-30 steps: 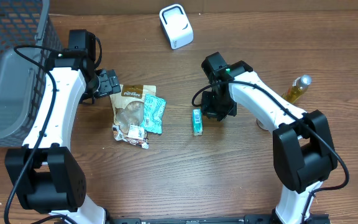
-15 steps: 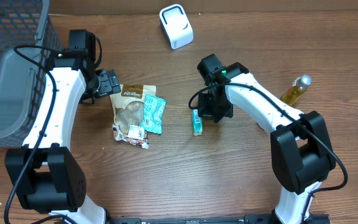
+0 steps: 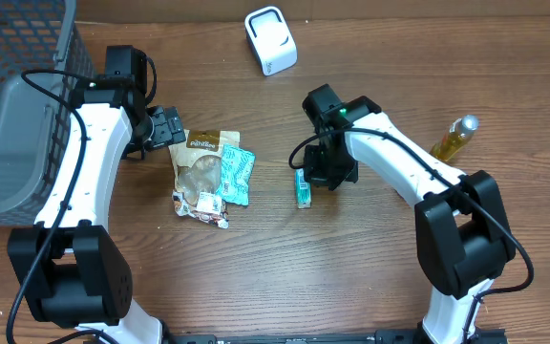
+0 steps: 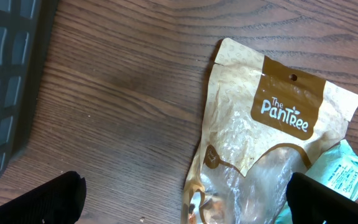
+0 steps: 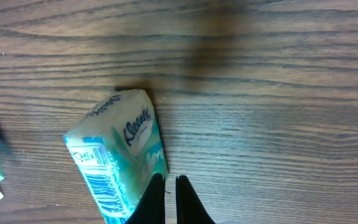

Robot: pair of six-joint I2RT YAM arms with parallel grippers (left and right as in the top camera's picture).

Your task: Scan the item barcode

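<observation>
Right gripper [image 5: 166, 180] pressed together, holding nothing, tips at edge of Kleenex tissue pack [image 5: 120, 155] lying mid-table. Left gripper [image 3: 168, 126] spread wide. Risk: closed tips shove pack, barcode turns from white scanner [image 3: 270, 40].

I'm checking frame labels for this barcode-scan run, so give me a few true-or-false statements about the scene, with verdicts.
1. The right gripper is shut beside the tissue pack, not clamped on it. True.
2. The tissue pack lies on the snack pouch. False: the pack and the snack pouch lie apart on the table.
3. The left gripper is open. True.
4. The left gripper holds the white scanner. False: the white scanner stands alone near the table's far edge.
</observation>
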